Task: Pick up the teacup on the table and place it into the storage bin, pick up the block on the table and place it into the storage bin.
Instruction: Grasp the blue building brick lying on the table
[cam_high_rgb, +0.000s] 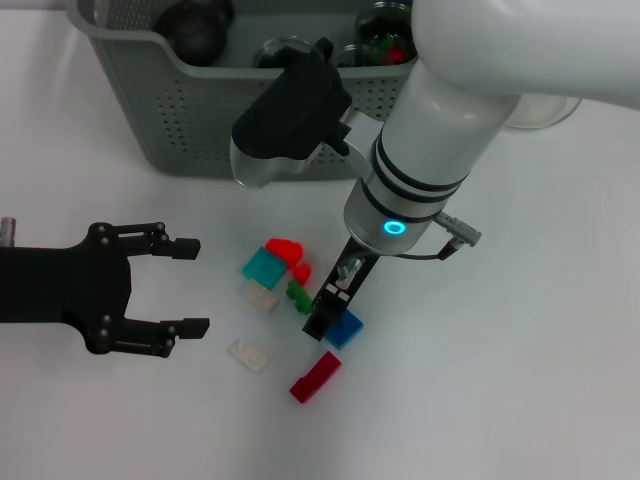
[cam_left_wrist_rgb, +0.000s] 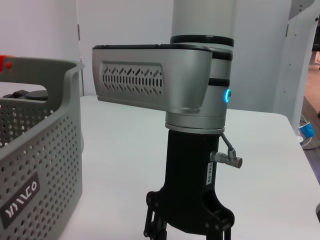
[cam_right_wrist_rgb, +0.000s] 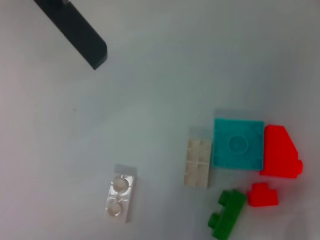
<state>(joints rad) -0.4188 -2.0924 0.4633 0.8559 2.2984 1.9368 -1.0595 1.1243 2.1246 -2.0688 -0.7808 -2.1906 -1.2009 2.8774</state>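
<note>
blocks (cam_high_rgb: 290, 290) sit scattered right under the right gripper (cam_high_rgb: 325, 318), which is touching the blue one (cam_high_rgb: 346, 328); its jaws stand open. left gripper (cam_high_rgb: 185, 285) hangs wide, off beside the pile. bin (cam_high_rgb: 200, 120) sits beyond both.

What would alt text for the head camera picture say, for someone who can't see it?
The right gripper reaches down among small coloured blocks on a white table, right by a blue block. The left gripper hangs open to the left of the blocks. A grey-green storage bin stands behind.
</note>
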